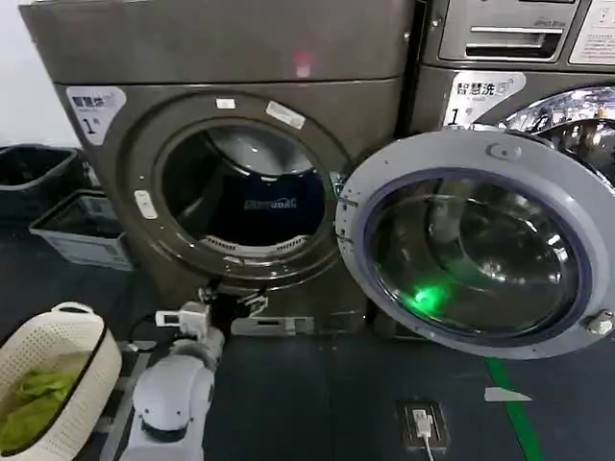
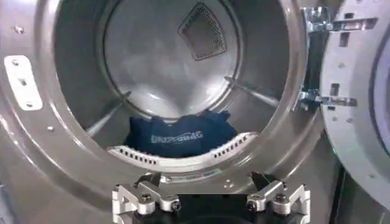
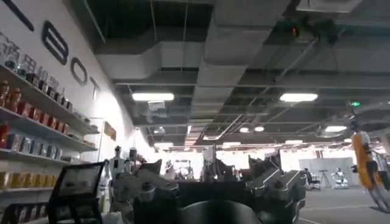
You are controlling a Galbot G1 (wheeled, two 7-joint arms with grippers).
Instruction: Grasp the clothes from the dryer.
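Lying at the drum's bottom inside the dryer (image 1: pixel 240 154), the clothes (image 1: pixel 271 204) show pale lettering too blurred to read. From the left wrist, the left gripper (image 2: pixel 210 182) hangs spread wide just outside the porthole, clear of them. The right gripper (image 3: pixel 213 182) points at a ceiling, its jaws open. A "1" label (image 1: pixel 93 110) marks the front; the door (image 1: pixel 476 245) stands swung open.
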